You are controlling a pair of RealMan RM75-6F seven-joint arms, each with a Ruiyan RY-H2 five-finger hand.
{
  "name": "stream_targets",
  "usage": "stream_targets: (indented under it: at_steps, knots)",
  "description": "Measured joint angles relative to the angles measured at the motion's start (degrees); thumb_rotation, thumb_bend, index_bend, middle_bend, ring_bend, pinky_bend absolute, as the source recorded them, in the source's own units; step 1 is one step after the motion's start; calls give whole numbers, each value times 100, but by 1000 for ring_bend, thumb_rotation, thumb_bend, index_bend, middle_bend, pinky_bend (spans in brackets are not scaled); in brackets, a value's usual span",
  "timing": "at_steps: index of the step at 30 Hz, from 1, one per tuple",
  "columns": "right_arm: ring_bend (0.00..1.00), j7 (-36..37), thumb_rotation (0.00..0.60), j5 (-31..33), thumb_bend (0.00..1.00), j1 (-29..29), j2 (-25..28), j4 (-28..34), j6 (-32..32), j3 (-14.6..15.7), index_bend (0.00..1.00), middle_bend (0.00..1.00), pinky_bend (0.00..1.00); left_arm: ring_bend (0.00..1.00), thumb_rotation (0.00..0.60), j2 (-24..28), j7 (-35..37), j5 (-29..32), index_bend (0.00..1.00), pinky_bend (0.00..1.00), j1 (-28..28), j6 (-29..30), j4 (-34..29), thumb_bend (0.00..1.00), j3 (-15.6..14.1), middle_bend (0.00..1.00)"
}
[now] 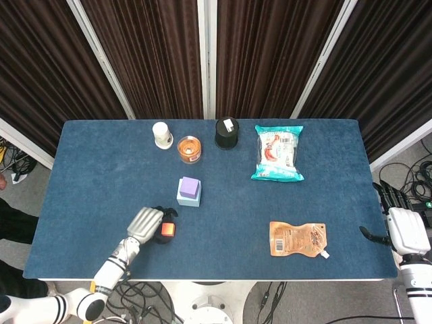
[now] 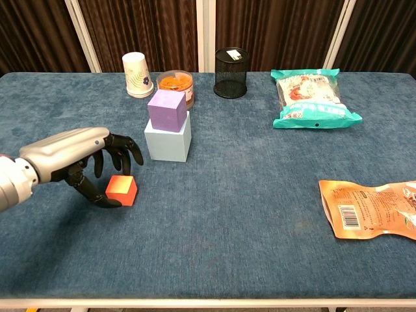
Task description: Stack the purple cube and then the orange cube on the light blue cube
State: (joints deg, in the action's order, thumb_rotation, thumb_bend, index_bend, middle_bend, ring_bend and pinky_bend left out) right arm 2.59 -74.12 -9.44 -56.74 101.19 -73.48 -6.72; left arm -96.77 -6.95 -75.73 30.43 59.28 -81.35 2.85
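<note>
Blue cloth surface (image 2: 247,214). Left robot hand (image 2: 81,159): near left, fingers curled over the orange cube (image 2: 121,190), thumb at the cube's left face; firm grip not certain. Right robot hand (image 1: 405,229): at the surface's right edge, finger state cannot be told. Purple cube (image 2: 167,109): atop the light blue cube (image 2: 168,141), just beyond the orange one. Far edge: paper cup (image 2: 136,74), mesh pot (image 2: 231,71).

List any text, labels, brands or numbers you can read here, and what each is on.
None can be read.
Teal snack bag: print too blurred.
Orange pouch: barcode and small print, too small.
Paper cup: purple mark, unreadable.
Black mesh holder: white tag, no legible text.
</note>
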Motion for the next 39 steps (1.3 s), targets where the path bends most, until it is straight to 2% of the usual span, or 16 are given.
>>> stream_targets:
  at_steps: [10, 18, 24, 30, 33, 39]
  knots:
    - [0, -36, 600, 58, 120, -27, -17, -17, 60, 3, 0, 0, 0, 449, 600, -86, 124, -139, 407, 574, -48, 80, 110, 281, -41, 608]
    - [0, -24, 600, 88, 120, -37, -17, -35, 83, -2, 0, 0, 0, 455, 600, 108, 145, -162, 411, 579, -104, 167, 50, 309, -26, 616]
    - [0, -30, 600, 107, 120, -52, -19, -40, 105, -7, 0, 0, 0, 455, 600, 683, 91, -153, 411, 579, -171, 290, -205, 308, 26, 616]
    - [0, 26, 600, -26, 120, -18, -23, -37, -28, -7, 0, 0, 0, 455, 600, 1480, -70, -99, 410, 578, -186, 393, -550, 309, 193, 616]
    - [0, 59, 600, -68, 121, 14, -25, -36, -130, -16, 0, 0, 0, 455, 600, 1849, -98, -17, 403, 577, -96, 327, -603, 310, 376, 616]
    - [0, 90, 600, -96, 122, 54, -37, -54, -214, -32, 0, 0, 0, 455, 600, 2356, 51, 122, 401, 576, 413, -191, -578, 310, 838, 616]
